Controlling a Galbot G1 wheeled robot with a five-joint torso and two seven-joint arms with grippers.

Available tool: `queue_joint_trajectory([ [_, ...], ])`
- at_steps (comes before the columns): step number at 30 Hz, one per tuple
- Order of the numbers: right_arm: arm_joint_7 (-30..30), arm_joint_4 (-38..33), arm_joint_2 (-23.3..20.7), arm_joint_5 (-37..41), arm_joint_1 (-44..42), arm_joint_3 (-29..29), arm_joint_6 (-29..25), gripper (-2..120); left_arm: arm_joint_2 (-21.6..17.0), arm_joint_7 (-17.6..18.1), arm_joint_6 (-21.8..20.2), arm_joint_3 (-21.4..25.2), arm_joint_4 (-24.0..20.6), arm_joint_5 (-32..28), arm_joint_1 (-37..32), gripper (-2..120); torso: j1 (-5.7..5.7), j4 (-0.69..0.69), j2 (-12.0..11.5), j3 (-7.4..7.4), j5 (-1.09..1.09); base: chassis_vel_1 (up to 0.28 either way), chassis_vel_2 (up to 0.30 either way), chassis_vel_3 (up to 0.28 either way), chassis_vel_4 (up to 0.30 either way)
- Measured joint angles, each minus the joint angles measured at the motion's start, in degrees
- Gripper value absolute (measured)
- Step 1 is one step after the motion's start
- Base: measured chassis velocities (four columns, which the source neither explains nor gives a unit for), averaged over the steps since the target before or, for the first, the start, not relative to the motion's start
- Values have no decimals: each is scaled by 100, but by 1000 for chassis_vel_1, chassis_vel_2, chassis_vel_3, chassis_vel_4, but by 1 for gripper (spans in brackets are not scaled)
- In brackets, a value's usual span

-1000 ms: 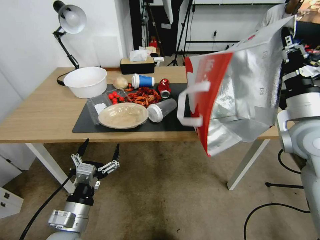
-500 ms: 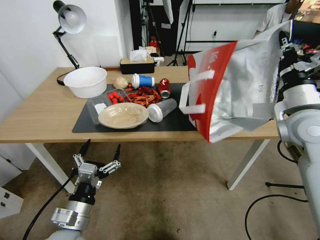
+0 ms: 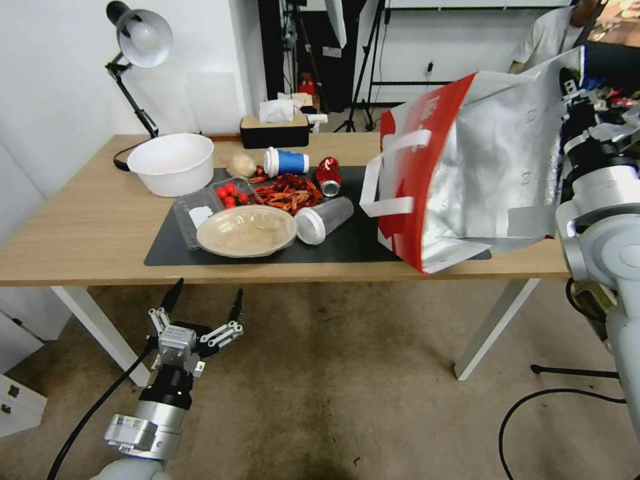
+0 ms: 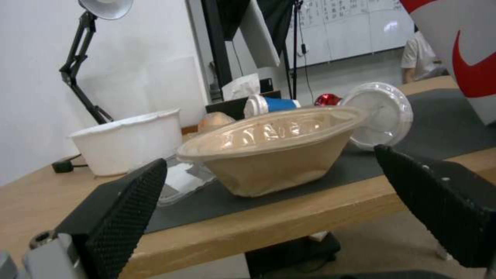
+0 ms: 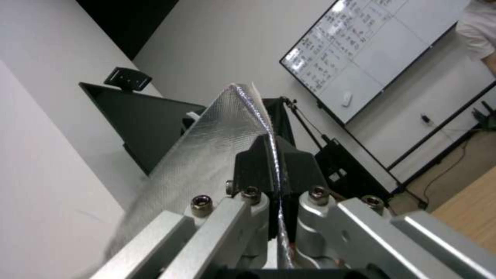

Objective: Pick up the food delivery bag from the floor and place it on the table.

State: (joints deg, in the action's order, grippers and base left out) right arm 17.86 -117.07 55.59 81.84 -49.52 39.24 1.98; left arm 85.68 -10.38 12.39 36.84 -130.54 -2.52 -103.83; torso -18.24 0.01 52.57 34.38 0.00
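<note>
The food delivery bag (image 3: 480, 167), red and white with silver foil lining and white strap handles, hangs tilted over the right end of the table (image 3: 87, 227). Its low corner is at the table's front edge, over the dark mat (image 3: 173, 250); whether it touches I cannot tell. My right gripper (image 3: 568, 77) is shut on the bag's upper rim, and in the right wrist view the right gripper (image 5: 274, 155) pinches the foil edge (image 5: 217, 128). My left gripper (image 3: 207, 293) stands open below the table's front edge, above the floor (image 3: 333, 373). The left wrist view has the left gripper (image 4: 269, 155) open and a corner of the bag (image 4: 465, 50).
On the mat lie a beige bowl (image 3: 247, 230), a clear cup on its side (image 3: 323, 219), a red can (image 3: 328, 175), a blue cup (image 3: 285, 161) and red food (image 3: 288, 191). A white bowl (image 3: 171, 163), a lamp (image 3: 137, 40) and a tissue box (image 3: 275, 130) stand behind. Cables (image 3: 553, 407) cross the floor at right.
The right arm has slightly lowered the bag and carried it farther in over the table's right end; its low corner now sits at table-edge height. The left gripper has barely shifted.
</note>
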Motion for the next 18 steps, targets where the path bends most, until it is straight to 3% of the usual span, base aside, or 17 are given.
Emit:
queue_joint_trajectory([
  [12, 93, 260, -182, -52, 206, -79, 99, 0, -69, 10, 0, -4, -46, -61, 12, 100, 0, 0, 0, 0, 0, 0, 0, 0, 0],
  [18, 142, 426, -183, -113, 361, -191, 149, 24, -97, 0, -1, 4, -47, -112, 57, 100, 0, 0, 0, 0, 0, 0, 0, 0, 0],
])
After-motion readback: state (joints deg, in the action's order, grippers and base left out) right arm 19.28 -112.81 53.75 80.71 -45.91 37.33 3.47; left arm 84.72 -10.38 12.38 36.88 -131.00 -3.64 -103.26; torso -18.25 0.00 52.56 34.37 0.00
